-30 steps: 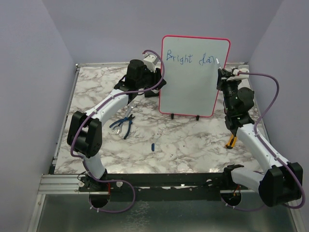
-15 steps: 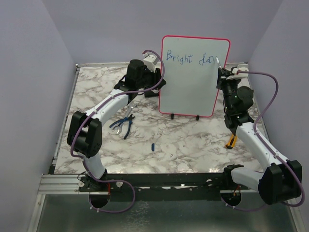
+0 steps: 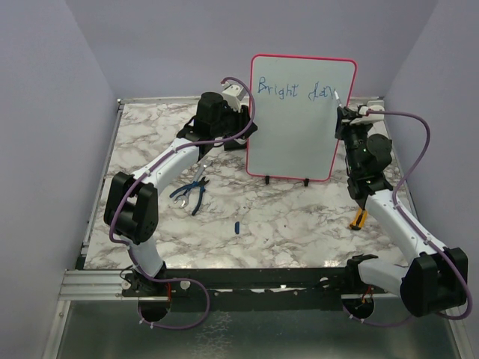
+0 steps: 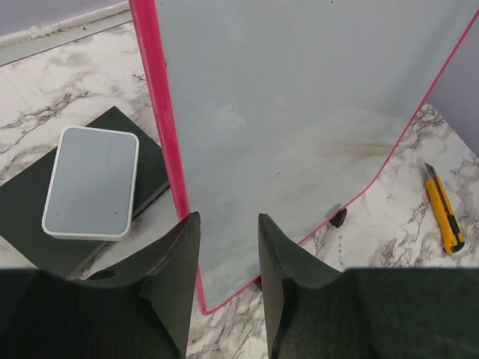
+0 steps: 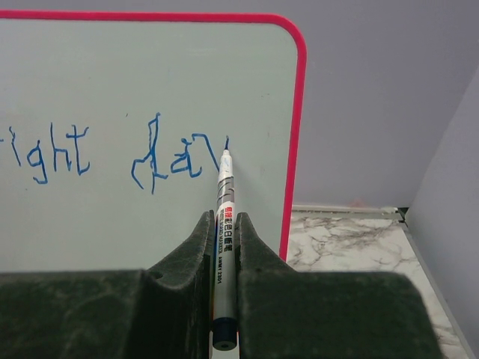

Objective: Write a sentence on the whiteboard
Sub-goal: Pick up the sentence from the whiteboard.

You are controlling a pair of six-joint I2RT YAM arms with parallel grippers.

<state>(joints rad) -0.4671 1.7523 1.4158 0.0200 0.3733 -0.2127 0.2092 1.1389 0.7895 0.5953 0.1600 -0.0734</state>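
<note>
Marker (image 5: 223, 176) shifted slightly (right claw (image 5: 224, 218) clenching it) | left claw (image 4: 228, 224) empty by whiteboard (image 3: 299, 134); pliers (image 3: 191, 196) nearby

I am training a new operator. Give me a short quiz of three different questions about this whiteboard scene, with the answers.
1. True or false: the right gripper is shut on a marker.
2. The sentence on the whiteboard is written in: A) black B) blue C) green.
3. Fill in: the yellow utility knife lies on the table on the ___ arm's side.
Key: 1 true; 2 B; 3 right.
</note>
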